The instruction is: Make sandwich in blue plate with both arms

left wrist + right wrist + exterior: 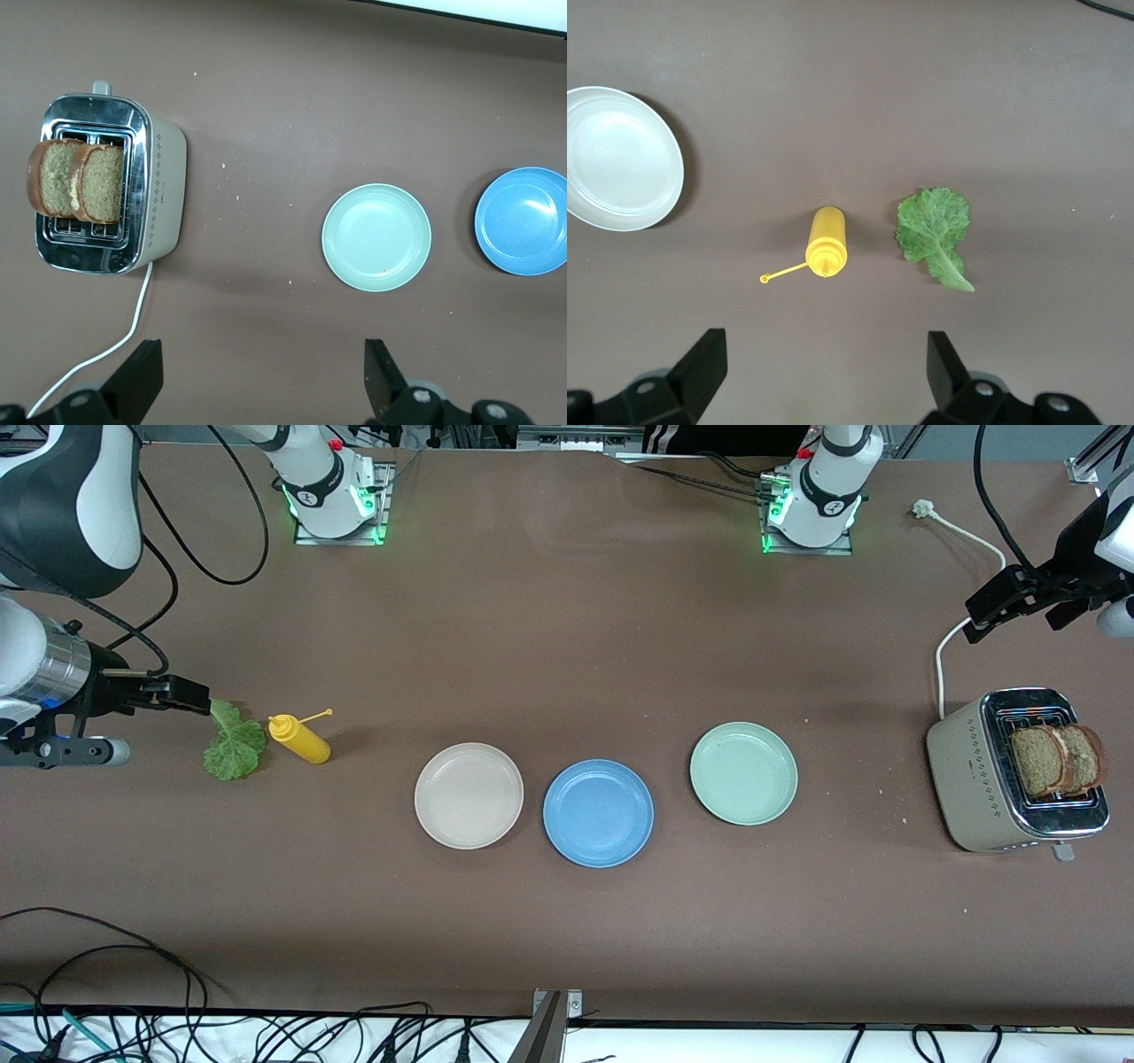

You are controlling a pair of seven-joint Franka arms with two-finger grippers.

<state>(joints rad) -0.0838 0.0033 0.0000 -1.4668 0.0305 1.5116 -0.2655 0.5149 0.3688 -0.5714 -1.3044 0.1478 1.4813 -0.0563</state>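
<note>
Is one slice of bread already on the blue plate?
No, the blue plate is bare, and both bread slices stand in the toaster.

three plates sit in a row on one brown table (pixel 567 646) — one beige-white plate (pixel 469 795), one blue plate (pixel 598 812), one pale green plate (pixel 743 772). two bread slices (pixel 1057 759) stand in one toaster (pixel 979 779) at the left arm's end. one lettuce leaf (pixel 234 744) and one yellow squeeze bottle (pixel 299 739) lie at the right arm's end. two arms — one left gripper (pixel 1010 607), one right gripper (pixel 182 693), both with fingers spread wide.
</note>
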